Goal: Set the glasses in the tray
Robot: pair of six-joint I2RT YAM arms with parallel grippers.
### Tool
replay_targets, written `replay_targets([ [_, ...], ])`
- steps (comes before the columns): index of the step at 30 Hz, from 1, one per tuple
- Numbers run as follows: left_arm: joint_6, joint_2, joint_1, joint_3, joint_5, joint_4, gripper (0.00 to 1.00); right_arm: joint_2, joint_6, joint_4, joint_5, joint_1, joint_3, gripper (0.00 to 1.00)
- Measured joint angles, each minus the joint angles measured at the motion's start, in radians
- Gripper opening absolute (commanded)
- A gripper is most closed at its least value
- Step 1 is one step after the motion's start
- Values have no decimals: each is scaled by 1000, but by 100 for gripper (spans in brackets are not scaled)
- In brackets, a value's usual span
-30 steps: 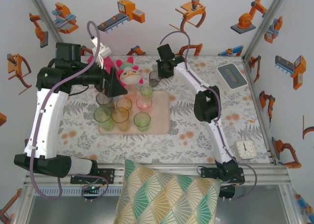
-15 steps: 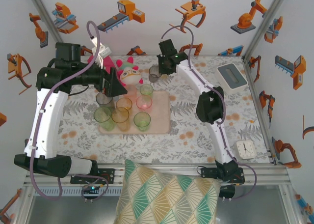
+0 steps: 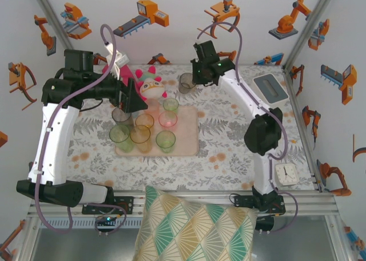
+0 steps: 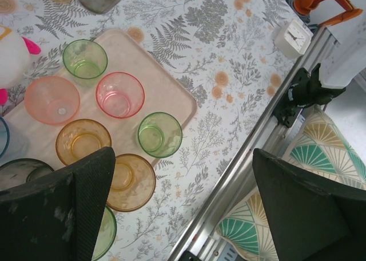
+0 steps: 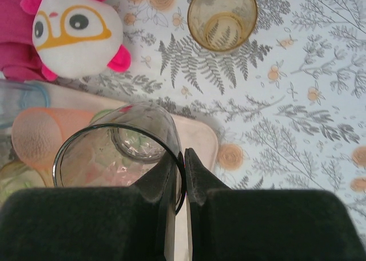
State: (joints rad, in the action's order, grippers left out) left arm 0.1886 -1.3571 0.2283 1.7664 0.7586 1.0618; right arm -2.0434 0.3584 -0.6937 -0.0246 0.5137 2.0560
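The beige-pink tray (image 3: 186,141) lies left of the table's centre and holds several glasses, among them a green one (image 3: 170,105), a pink one (image 3: 167,119) and an amber one (image 3: 140,136). My right gripper (image 3: 195,80) is behind the tray's far right corner. It is shut on the rim of a smoky grey glass (image 3: 186,83), which hangs tilted over the tray corner (image 5: 200,138) in the right wrist view (image 5: 123,152). An amber glass (image 5: 223,18) stands on the cloth beyond. My left gripper (image 4: 183,158) hovers open above the tray's left side with nothing between its fingers.
A white plush toy (image 3: 150,86) sits just behind the tray beside a pink towel (image 3: 123,72). A grey-and-white box (image 3: 270,87) is at the back right. A small clock (image 3: 284,173) and a patterned cushion (image 3: 189,226) are by the near rail.
The right arm has swung its elbow to the right and carried the grey glass slightly back and right. The left arm has not moved.
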Motion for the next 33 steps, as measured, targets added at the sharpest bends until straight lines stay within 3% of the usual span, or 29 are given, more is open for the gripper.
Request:
replay_targets([
  [21, -9, 68, -31, -77, -6, -37, 97, 399, 2, 14, -31, 82, -558, 13],
  [33, -16, 79, -38, -77, -6, -37, 97, 460, 33, 50, -74, 152, -719, 13],
])
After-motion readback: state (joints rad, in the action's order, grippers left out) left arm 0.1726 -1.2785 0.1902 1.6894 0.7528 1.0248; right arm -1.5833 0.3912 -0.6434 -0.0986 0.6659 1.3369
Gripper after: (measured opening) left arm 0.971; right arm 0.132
